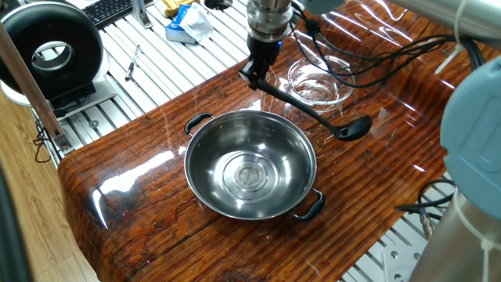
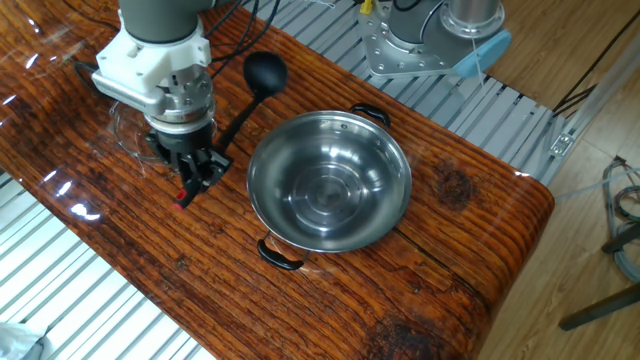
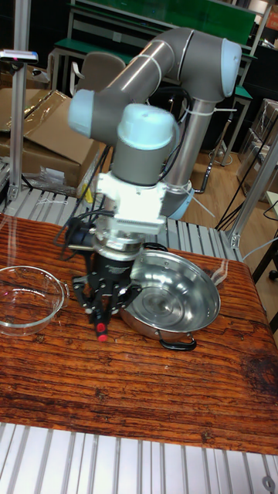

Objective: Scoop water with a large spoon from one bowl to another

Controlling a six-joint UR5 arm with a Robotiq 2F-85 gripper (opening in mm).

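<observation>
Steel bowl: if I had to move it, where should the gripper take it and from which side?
Probably by a black side handle of the steel bowl, coming down from above. The rim is wide and the wall smooth and curved, so two fingers would likely slip there; the handles stick out clear of the wall. The gripper holds the ladle now.
</observation>
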